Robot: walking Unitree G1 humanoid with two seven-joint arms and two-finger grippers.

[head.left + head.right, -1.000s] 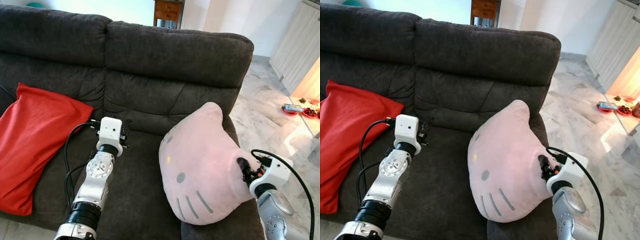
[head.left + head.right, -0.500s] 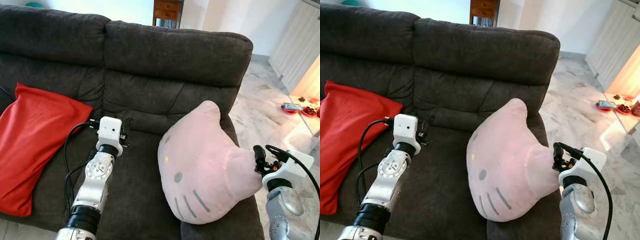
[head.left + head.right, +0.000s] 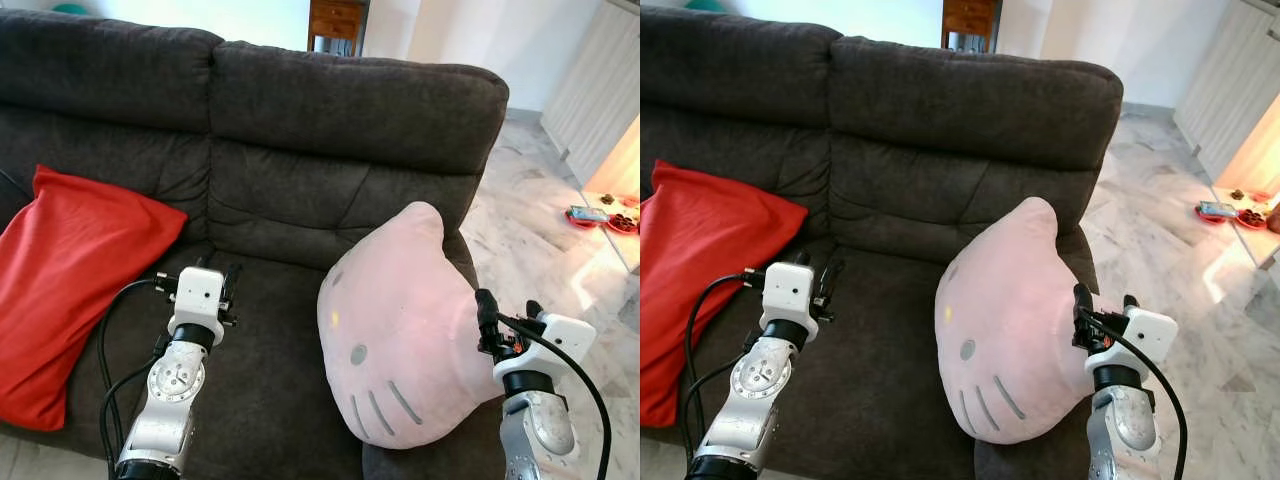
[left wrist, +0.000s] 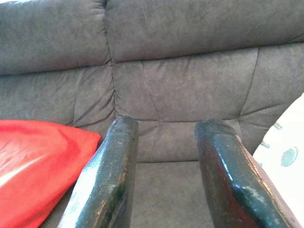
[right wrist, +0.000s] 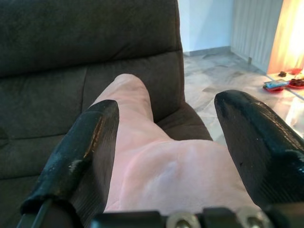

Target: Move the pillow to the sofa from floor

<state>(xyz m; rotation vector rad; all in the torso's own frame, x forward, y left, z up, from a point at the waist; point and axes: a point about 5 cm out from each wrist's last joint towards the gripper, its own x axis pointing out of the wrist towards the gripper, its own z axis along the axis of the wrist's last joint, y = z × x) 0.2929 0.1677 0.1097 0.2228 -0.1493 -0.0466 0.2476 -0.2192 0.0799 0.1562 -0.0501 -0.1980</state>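
The pink cat-face pillow lies on the right seat of the dark grey sofa, leaning toward the right armrest. At the pillow's right edge, my right gripper is open. In the right wrist view its fingers stand wide apart, with the pillow lying between and beyond them. My left gripper hovers over the middle seat. It is open with nothing between its fingers, and it points at the sofa back.
A red cushion leans in the sofa's left corner. Marble floor runs along the sofa's right side. A low table with small dishes stands at the far right. A wooden cabinet stands behind the sofa.
My right gripper has let go of the pillow's edge and now stands open beside it. The left arm has drawn back toward me. The pillow has settled on the seat.
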